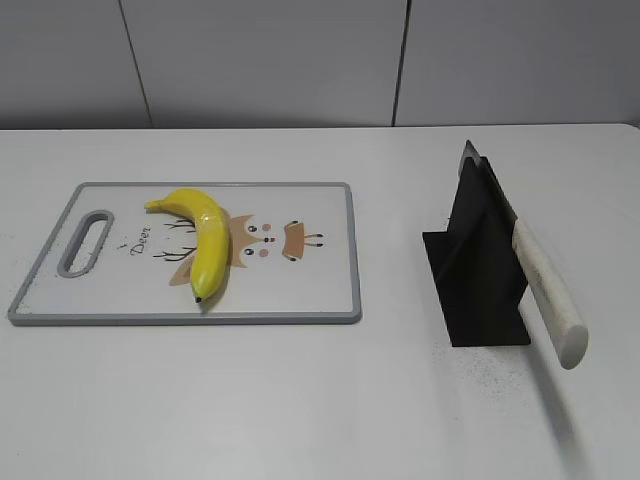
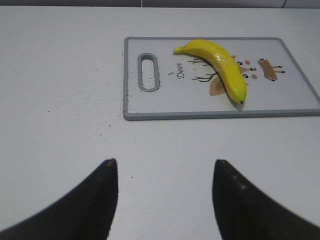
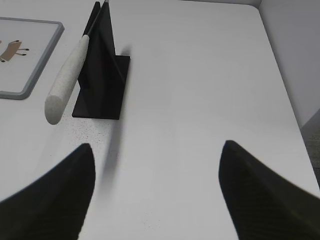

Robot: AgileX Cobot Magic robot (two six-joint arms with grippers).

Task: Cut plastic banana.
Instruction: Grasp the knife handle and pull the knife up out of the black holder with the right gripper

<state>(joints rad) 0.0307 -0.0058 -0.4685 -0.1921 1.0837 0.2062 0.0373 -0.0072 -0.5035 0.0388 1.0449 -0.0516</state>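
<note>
The plastic banana is glossy yellow and lies on a white cutting board with a grey rim and a deer picture; it also shows in the left wrist view. A knife with a white handle rests slanted in a black stand, handle toward the front; the right wrist view shows the handle too. My left gripper is open and empty, over bare table in front of the board. My right gripper is open and empty, in front and to the right of the stand. Neither gripper shows in the exterior view.
The board's handle slot is at its left end. The white table ends at a grey wall behind. In the right wrist view the table's right edge runs close by.
</note>
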